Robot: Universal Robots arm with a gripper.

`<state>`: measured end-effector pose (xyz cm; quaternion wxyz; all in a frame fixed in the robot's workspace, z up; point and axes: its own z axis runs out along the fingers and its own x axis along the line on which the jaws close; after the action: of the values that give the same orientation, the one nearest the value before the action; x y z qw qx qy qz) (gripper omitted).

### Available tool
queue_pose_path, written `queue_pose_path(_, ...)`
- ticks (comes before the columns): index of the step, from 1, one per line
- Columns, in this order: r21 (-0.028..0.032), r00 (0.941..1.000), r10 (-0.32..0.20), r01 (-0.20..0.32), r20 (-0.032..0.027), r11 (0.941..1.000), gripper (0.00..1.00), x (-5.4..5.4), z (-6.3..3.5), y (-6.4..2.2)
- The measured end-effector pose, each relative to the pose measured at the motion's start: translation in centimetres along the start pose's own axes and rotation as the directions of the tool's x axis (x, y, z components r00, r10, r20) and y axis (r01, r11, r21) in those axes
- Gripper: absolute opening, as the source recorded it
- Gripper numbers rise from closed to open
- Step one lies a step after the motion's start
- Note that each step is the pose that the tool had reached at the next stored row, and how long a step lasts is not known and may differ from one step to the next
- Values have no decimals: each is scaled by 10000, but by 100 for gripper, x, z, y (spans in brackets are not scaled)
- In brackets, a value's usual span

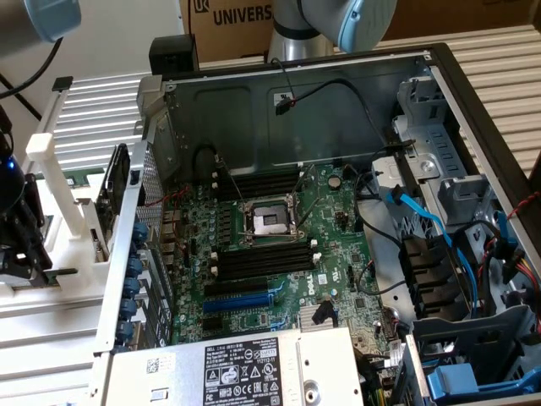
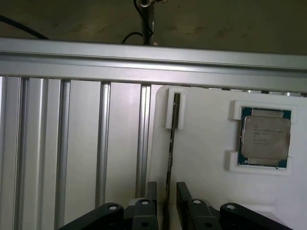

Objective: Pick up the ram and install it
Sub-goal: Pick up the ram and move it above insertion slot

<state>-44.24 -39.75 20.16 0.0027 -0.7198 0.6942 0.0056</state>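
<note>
The ram (image 2: 170,158) stands on its edge in a slot of a white holder (image 2: 201,158), so I see it as a thin dark strip. My gripper (image 2: 167,211) is down over its near end, one finger (image 2: 151,206) on each side, with a narrow gap showing between each finger and the stick. The gripper is open. In the exterior view my gripper (image 1: 21,245) hangs over the white holder (image 1: 63,203) at the far left, outside the computer case. The black memory slots (image 1: 262,258) lie on the green motherboard (image 1: 279,245) inside the case.
A square silver processor chip (image 2: 265,138) sits in its own pocket of the white holder. Ribbed aluminium rails (image 2: 72,143) run beside the holder. The open case (image 1: 338,110) holds a processor socket (image 1: 269,222), blue cables (image 1: 423,220) and a power supply (image 1: 245,372).
</note>
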Motion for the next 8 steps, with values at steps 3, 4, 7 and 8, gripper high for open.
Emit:
queue_pose_path(3,2,10000,0,0,-1,10000,31,0,11,-1)
queue_pose_path(4,1,10000,0,0,-2,10000,31,0,16,0)
queue_pose_path(7,-1,10000,0,0,-3,10000,31,0,16,0)
queue_pose_path(8,0,10000,0,0,-3,10000,31,0,17,0)
